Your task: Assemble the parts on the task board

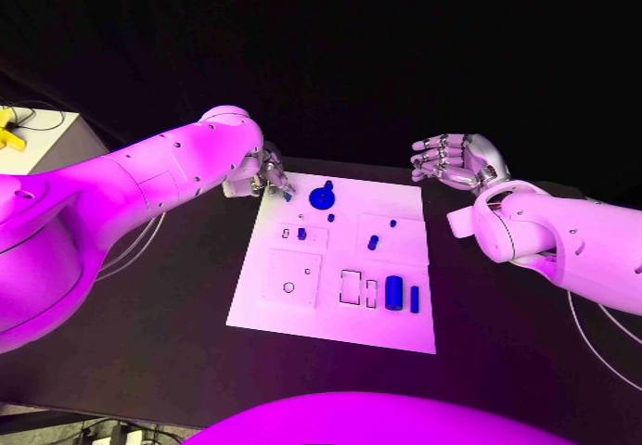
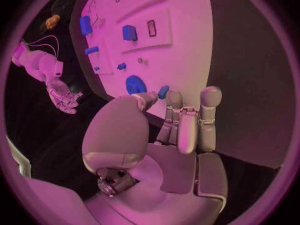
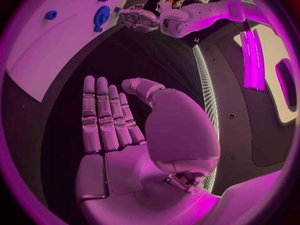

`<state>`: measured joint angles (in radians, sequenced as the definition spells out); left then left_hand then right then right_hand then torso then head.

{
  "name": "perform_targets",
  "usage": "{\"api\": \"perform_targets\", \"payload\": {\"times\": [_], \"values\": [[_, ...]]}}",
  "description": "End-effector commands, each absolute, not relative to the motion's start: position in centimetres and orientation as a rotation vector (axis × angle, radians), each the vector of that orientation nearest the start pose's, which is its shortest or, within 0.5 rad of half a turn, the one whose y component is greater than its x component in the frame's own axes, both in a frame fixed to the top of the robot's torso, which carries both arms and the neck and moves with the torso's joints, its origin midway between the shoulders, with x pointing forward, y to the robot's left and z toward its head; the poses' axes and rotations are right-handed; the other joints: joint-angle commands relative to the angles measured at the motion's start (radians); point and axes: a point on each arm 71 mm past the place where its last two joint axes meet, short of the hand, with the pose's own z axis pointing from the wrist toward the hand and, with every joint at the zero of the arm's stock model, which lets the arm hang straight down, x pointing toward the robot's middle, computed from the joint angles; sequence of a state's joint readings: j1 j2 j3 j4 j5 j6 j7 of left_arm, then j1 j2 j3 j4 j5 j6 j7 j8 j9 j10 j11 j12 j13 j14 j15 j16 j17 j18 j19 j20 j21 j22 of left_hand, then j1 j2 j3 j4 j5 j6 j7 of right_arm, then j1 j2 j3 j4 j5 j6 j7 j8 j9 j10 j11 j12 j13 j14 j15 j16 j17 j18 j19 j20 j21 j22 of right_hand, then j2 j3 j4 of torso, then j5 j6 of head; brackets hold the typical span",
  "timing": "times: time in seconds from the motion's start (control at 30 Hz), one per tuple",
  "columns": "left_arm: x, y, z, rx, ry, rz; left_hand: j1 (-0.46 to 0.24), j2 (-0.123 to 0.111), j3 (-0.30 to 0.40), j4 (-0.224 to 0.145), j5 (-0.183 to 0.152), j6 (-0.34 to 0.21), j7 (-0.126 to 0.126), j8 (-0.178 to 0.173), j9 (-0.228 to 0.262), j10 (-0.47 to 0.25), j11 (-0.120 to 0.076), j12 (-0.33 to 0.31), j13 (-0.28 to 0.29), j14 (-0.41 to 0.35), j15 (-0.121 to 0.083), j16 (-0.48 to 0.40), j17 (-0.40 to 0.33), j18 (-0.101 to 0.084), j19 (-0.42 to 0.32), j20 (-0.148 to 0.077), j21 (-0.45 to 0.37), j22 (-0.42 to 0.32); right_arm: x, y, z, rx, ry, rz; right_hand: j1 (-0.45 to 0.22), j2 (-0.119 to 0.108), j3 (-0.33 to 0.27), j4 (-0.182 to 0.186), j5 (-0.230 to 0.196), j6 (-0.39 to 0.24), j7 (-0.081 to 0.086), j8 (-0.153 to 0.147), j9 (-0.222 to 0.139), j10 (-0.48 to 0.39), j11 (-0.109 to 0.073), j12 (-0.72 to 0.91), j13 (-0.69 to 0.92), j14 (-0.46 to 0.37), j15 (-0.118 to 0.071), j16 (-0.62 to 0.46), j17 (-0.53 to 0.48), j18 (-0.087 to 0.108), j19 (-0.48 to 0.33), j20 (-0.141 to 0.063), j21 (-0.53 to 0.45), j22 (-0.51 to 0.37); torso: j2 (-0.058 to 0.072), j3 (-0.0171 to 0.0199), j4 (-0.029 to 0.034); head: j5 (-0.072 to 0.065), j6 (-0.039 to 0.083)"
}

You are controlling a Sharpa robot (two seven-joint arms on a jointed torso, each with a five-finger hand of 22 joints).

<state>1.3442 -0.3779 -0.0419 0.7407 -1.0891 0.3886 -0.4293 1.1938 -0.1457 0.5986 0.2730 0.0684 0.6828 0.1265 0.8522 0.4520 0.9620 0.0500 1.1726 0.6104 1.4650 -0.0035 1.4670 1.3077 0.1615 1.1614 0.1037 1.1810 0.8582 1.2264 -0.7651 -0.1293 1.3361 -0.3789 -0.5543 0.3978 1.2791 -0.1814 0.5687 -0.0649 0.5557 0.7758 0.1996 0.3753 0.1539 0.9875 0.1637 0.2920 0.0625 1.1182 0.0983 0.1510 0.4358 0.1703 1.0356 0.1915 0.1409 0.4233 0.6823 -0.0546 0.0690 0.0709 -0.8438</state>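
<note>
While several blue parts (image 1: 393, 292) lie loose on task board (image 1: 268, 311): assembly judged barely begun; left hand (image 1: 268, 176) open beside small blue part (image 2: 163, 91) at board corner; right hand (image 1: 453, 159) spread, empty.

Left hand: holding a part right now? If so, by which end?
Left hand holds nothing yet; a small blue part is just by its fingers' tips, by the task board's far corner. Right hand holds nothing.

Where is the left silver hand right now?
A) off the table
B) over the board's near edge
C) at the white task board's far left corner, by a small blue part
C: the left hand sits at the task board's far left corner, fingertips at a small blue part.
</note>
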Motion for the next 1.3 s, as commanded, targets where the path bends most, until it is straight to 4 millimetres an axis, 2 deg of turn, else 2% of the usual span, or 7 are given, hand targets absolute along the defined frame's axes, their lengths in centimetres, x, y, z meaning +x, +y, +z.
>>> {"api": "perform_targets", "payload": {"times": [0.03,0.27,0.7,0.93,1.0,1.13,1.3], "values": [[60.6,20.2,-18.8,-0.232,2.363,-0.229,0.012,-0.002,0.019,-0.004,0.005,0.002,-0.003,0.008,0.004,0.005,0.0,0.004,0.0,0.008,-0.009,0.004,0.014,-0.017,-0.002,-0.008,0.007,0.002,51.7,-23.1,-19.5,0.703,1.374,1.154,-0.012,0.001,0.006,0.002,0.0,0.005,0.035,-0.006,-0.001,0.001,0.003,-0.006,-0.001,-0.003,0.006,-0.006,-0.001,0.002,-0.009,-0.001,-0.004,-0.001,0.001,-0.0001,-0.0007,-0.001,-0.002],[60.6,19.9,-18.8,-0.239,2.358,-0.256,0.03,0.004,0.101,-0.04,0.001,-0.003,-0.008,0.024,0.022,0.009,-0.005,0.006,0.004,0.009,-0.013,0.007,0.018,-0.018,-0.004,-0.011,0.013,0.009,51.7,-23.1,-19.5,0.703,1.375,1.154,-0.012,0.001,0.006,0.002,0.0,0.005,0.035,-0.006,-0.001,0.001,0.003,-0.006,-0.001,-0.003,0.006,-0.006,-0.001,0.002,-0.009,-0.001,-0.004,-0.001,0.0,-0.0001,0.0007,-0.002,-0.005],[60.5,19.9,-18.6,-0.256,2.335,-0.304,0.038,0.019,0.299,-0.204,0.011,-0.026,-0.006,0.092,0.087,0.03,-0.005,0.004,0.014,0.014,-0.016,0.015,0.03,-0.02,-0.004,-0.014,0.037,0.031,51.7,-23.1,-19.5,0.703,1.376,1.154,-0.012,0.001,0.006,0.002,0.0,0.005,0.035,-0.006,-0.001,0.001,0.003,-0.006,-0.001,-0.003,0.006,-0.006,-0.001,0.002,-0.009,-0.001,-0.004,-0.001,0.0,-0.0001,-0.0005,-0.003,-0.009],[60.1,20.0,-18.3,-0.284,2.317,-0.352,0.014,0.011,0.344,-0.234,0.024,-0.018,-0.007,0.11,0.105,0.057,-0.009,0.017,0.038,0.016,-0.018,0.017,0.034,-0.021,-0.001,-0.015,0.049,0.043,51.7,-23.2,-19.5,0.704,1.377,1.153,-0.012,0.001,0.006,0.002,0.0,0.005,0.035,-0.006,-0.001,0.001,0.003,-0.006,-0.001,-0.003,0.006,-0.006,-0.001,0.002,-0.009,-0.001,-0.004,-0.001,-0.003,0.0006,0.0008,-0.003,-0.012],[59.9,20.1,-18.2,-0.299,2.305,-0.37,-0.004,0.002,0.368,-0.251,0.041,-0.008,-0.011,0.116,0.113,0.078,-0.013,0.027,0.057,0.02,-0.021,0.02,0.039,-0.022,0.005,-0.018,0.059,0.054,51.6,-23.3,-19.5,0.705,1.377,1.152,-0.012,0.001,0.006,0.002,0.0,0.005,0.035,-0.006,-0.001,0.001,0.003,-0.006,-0.001,-0.003,0.006,-0.006,-0.001,0.002,-0.009,-0.001,-0.004,-0.001,-0.004,0.0005,0.0015,-0.003,-0.013],[59.1,20.4,-17.8,-0.35,2.273,-0.419,-0.041,-0.024,0.384,-0.274,0.164,0.021,-0.022,0.12,0.121,0.128,-0.024,0.047,0.1,0.032,-0.032,0.027,0.058,-0.027,0.024,-0.027,0.082,0.082,51.6,-23.4,-19.5,0.706,1.377,1.149,-0.014,0.003,0.007,0.002,0.0,0.006,0.036,-0.009,-0.002,0.002,0.003,-0.01,-0.001,-0.003,0.007,-0.008,-0.004,0.002,-0.009,0.0,-0.005,-0.004,-0.008,0.0017,0.0026,-0.003,-0.016],[57.8,21.0,-17.3,-0.38,2.236,-0.45,-0.056,-0.031,0.385,-0.283,0.191,0.037,-0.029,0.117,0.122,0.165,-0.03,0.062,0.14,0.04,-0.038,0.031,0.071,-0.031,0.04,-0.033,0.096,0.104,51.6,-23.8,-19.5,0.709,1.375,1.143,-0.014,0.003,0.007,0.002,0.0,0.007,0.036,-0.01,-0.002,0.002,0.003,-0.01,-0.001,-0.003,0.007,-0.008,-0.004,0.002,-0.009,0.0,-0.005,-0.004,-0.013,0.0024,0.0057,-0.005,-0.023]]}}
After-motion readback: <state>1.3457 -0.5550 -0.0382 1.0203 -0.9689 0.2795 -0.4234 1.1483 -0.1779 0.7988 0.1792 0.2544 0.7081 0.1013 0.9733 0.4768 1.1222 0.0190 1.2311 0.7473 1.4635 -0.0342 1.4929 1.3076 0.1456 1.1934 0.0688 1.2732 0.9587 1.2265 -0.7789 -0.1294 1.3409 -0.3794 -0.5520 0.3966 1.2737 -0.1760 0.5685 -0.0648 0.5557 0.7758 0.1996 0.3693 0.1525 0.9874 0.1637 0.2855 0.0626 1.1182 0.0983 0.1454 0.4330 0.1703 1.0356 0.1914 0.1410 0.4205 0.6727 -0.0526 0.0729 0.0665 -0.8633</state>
